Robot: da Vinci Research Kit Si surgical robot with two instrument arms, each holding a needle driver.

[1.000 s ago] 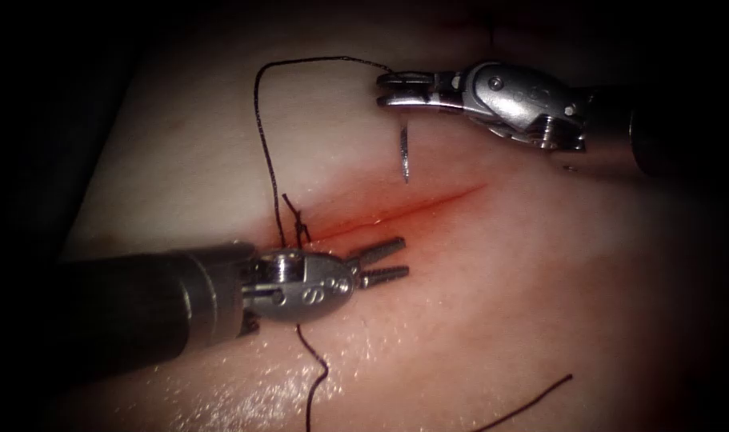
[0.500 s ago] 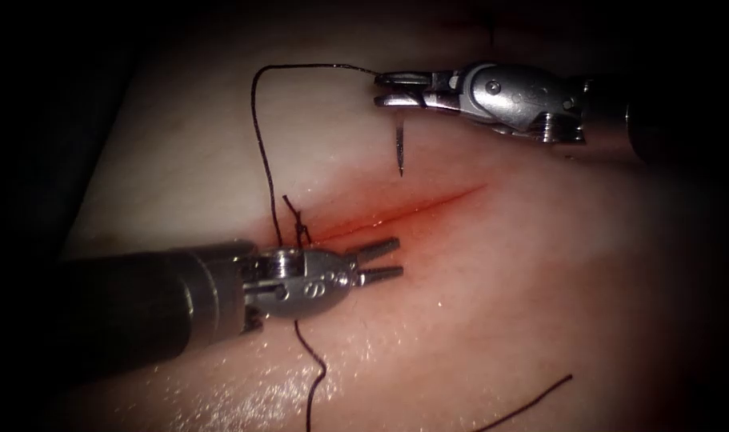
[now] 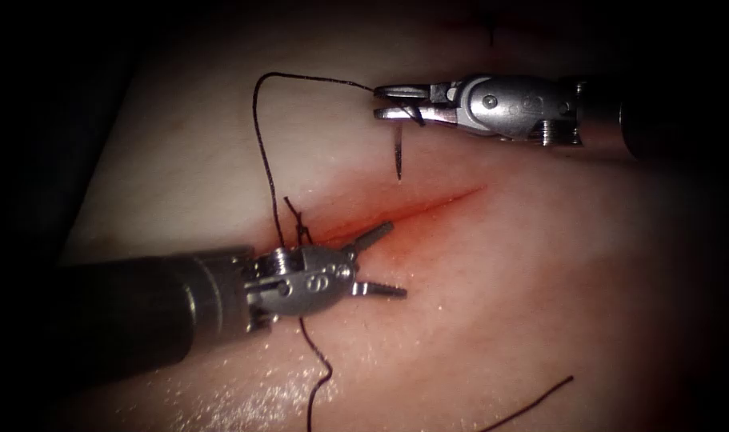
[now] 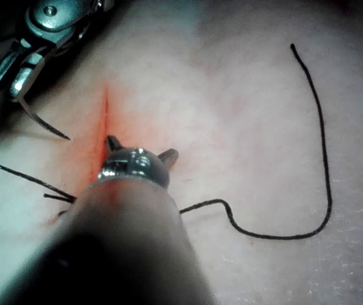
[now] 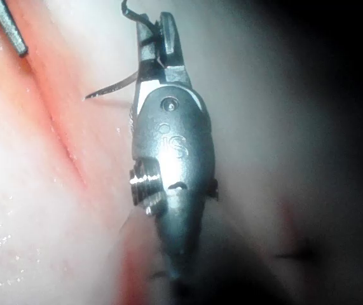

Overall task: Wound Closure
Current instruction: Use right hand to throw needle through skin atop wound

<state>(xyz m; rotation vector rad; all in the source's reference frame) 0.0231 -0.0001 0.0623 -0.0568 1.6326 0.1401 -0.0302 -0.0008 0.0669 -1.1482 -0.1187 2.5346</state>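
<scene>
We see the right arm's silver needle driver [image 3: 396,102] above the cut, its jaws pressed together on the thin curved steel needle [image 3: 398,152], gripping it near the thread end of its curve. The needle hangs free of the pale pink pork tissue [image 3: 540,280], its tip pointing down toward the narrow red-stained cut [image 3: 416,210] without touching it. In the right wrist view the same tool [image 5: 159,47] pinches the needle [image 5: 111,88], whose point sticks out sideways over the tissue.

The dark thin suture thread [image 3: 260,136] runs from the needle's held end, arcs left and drops down to a stitch at the left end of the cut, then trails on past the lower tool and curls across the tissue.

The left arm's silver needle driver [image 3: 384,260] lies at the left end of the cut with its jaws spread wide, holding nothing; the upper jaw rests along the cut's edge, the lower one points right over the tissue. The left wrist view shows this tool [image 4: 142,147] with its open jaws just right of the red line, with the needle [image 4: 44,124] beside it
</scene>
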